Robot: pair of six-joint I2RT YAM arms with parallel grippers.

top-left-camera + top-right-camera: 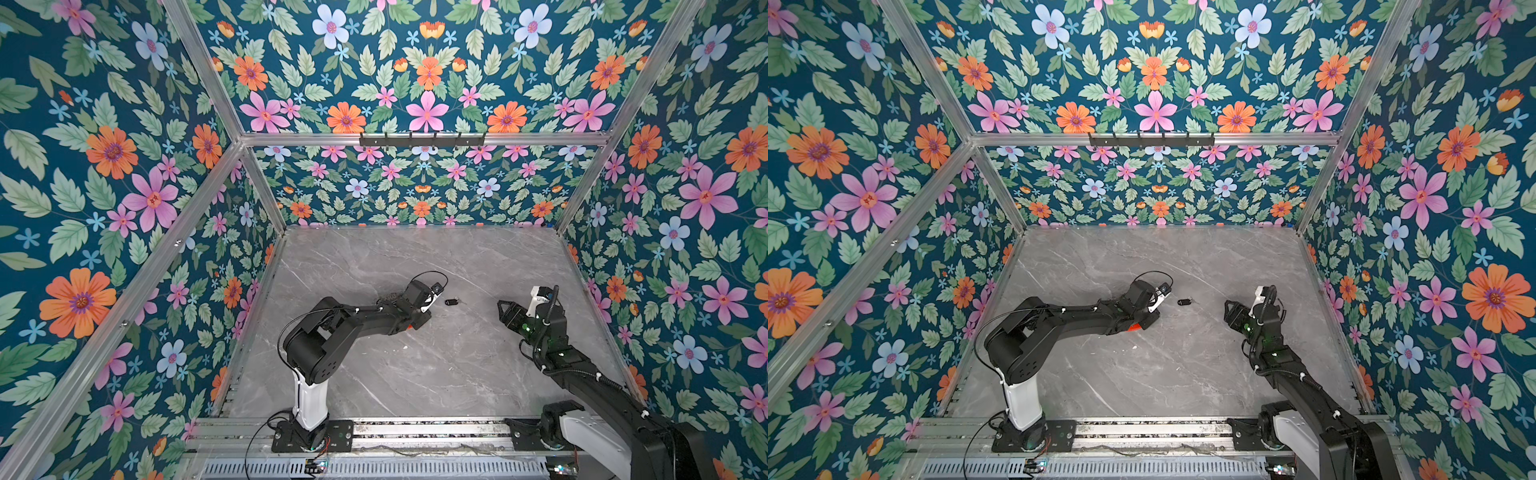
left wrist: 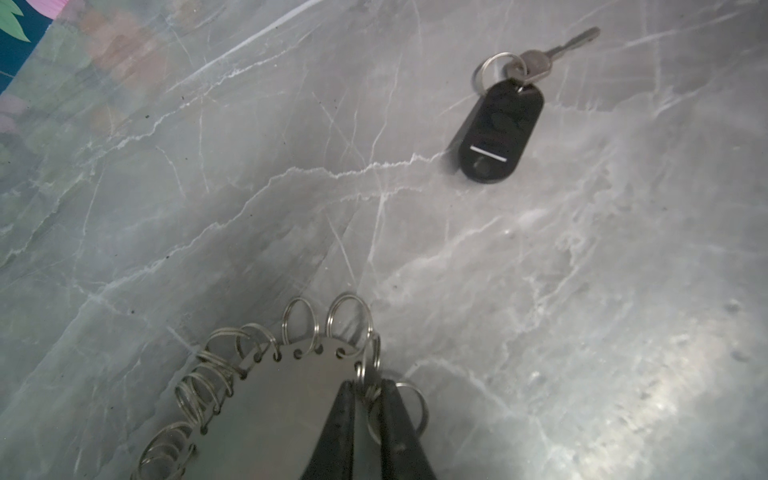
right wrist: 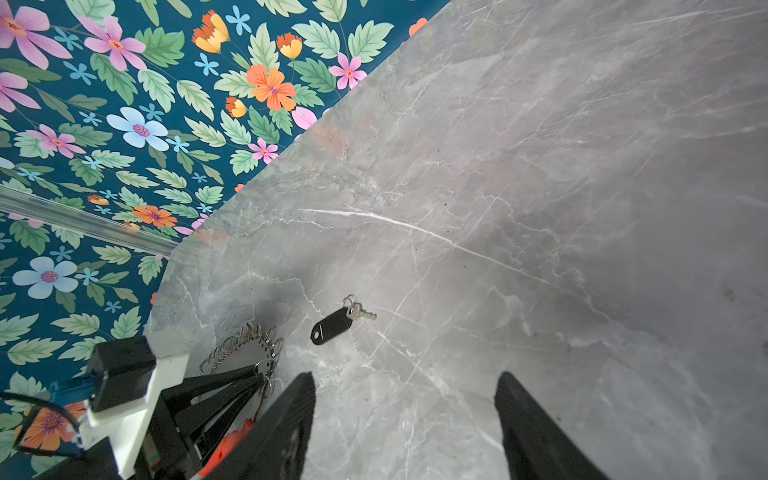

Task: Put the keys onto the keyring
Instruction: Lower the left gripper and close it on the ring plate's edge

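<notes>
No word, number or brand can be read in any view. The black key fob (image 2: 498, 129), lying on the table (image 2: 208, 216), carries only one plain white stripe near its rounded end, and no letters can be made out on it.

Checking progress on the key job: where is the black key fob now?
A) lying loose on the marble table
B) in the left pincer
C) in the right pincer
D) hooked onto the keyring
A: the black key fob lies on the table, apart from the keyring the left pincer is closing on; the right pincer is open and empty.
</notes>
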